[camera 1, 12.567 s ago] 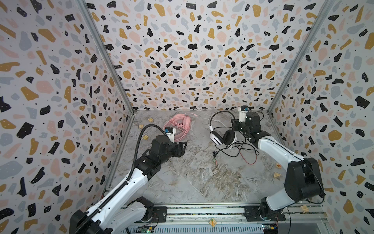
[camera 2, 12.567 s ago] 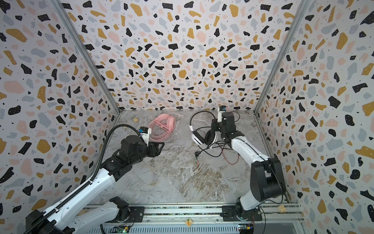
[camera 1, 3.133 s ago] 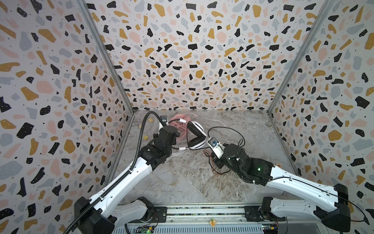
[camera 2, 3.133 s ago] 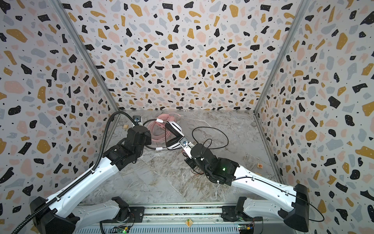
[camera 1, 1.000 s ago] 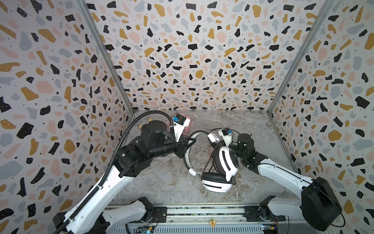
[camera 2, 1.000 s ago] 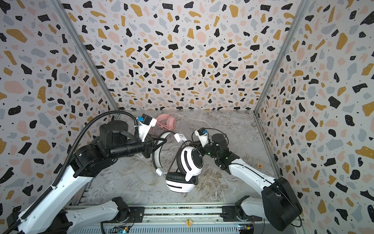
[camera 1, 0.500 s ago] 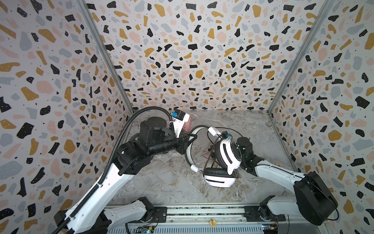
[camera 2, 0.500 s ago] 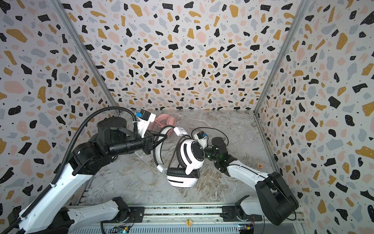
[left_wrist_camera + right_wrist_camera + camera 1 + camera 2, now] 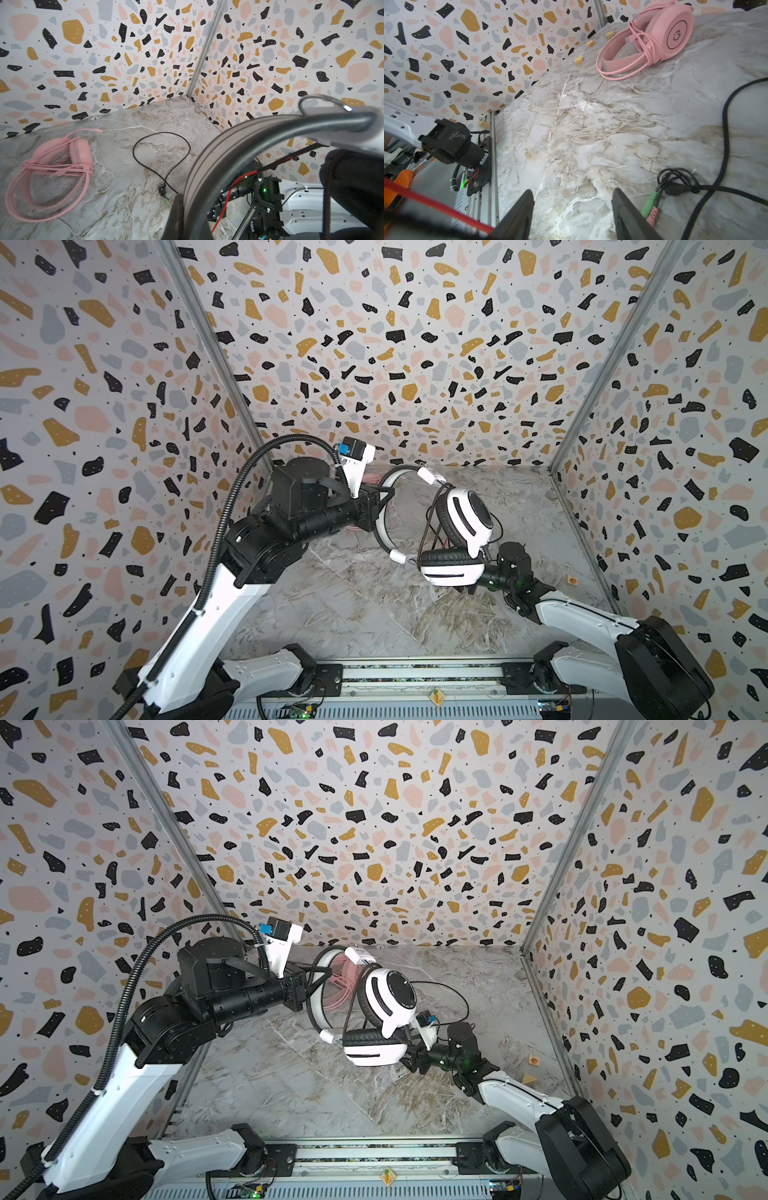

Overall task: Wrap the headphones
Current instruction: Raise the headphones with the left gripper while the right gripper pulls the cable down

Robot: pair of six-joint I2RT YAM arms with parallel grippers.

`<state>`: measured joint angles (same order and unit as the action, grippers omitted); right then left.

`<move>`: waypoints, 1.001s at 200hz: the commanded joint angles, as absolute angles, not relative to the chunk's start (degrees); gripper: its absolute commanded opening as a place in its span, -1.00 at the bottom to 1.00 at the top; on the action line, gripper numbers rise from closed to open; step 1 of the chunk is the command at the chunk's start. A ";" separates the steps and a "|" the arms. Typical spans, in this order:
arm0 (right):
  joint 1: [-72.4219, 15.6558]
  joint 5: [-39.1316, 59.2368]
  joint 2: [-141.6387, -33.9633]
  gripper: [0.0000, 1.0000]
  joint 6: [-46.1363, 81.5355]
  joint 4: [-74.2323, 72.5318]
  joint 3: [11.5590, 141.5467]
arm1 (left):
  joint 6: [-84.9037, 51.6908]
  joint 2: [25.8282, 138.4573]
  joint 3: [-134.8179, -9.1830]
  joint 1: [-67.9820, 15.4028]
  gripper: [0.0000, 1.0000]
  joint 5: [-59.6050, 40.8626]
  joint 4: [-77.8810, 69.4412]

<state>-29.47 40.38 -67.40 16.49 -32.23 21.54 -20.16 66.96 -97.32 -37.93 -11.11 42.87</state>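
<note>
Left gripper (image 9: pixel 385 497): pressed together on the black headband (image 9: pixel 207 162), just left of centre in both top views. Its arm reaches in from the lower left.
Right gripper (image 9: pixel 572 216): fingers spread, with only bare table showing between them in the right wrist view. In both top views it sits right of centre, partly hidden behind the lower ear cup.
White-and-black headset (image 9: pixel 469 510): held up off the table at frame centre by its headband. One white cup faces the camera and the other hangs below it, black pad upward.
Black cord (image 9: pixel 162 135): lies in a loose loop on the table, right of centre in a top view, with a small tangled bundle near its end.
Plugs (image 9: pixel 650 205): one green and one pink, on the table just beside a right finger.
Pink headset (image 9: pixel 675 35): lies on the table toward the back, left of centre in a top view, seen through the headband's arc. Its pink cord is wound around its band.
Table (image 9: pixel 291 1094): grey marbled surface.
</note>
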 commanded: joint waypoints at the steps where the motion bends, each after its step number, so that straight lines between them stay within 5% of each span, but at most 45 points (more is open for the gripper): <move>1: -29.40 44.45 -68.41 0.26 17.39 -35.08 22.18 | -22.88 67.45 -99.75 -36.19 -1.00 -15.55 35.93; 44: -29.21 28.67 -66.89 0.23 16.02 -28.04 22.41 | -24.71 68.69 -102.19 -35.24 -1.00 -12.02 36.07; 72: -28.30 32.05 -63.68 0.24 15.60 -28.66 21.37 | -25.10 69.66 -102.70 -35.16 -1.00 -14.10 35.26; 97: -31.27 25.24 -63.60 0.28 12.21 -27.17 22.26 | -26.14 71.05 -103.06 -35.18 -1.00 -16.06 34.29; 165: -32.71 29.66 -74.27 0.41 9.95 -30.62 28.96 | -26.39 72.74 -106.22 -35.12 -1.00 -17.60 35.15; 187: -34.94 27.33 -77.19 0.33 9.77 -31.78 29.38 | -26.63 72.93 -106.48 -34.76 -1.00 -18.22 35.51; 200: -34.82 27.01 -77.96 0.10 10.39 -32.17 29.21 | -26.59 72.86 -106.74 -34.43 -1.00 -18.41 35.64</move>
<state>-34.15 27.16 -77.08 10.70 -30.72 28.14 -23.79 73.73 -103.59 -35.05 -15.94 41.21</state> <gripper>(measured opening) 0.626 0.058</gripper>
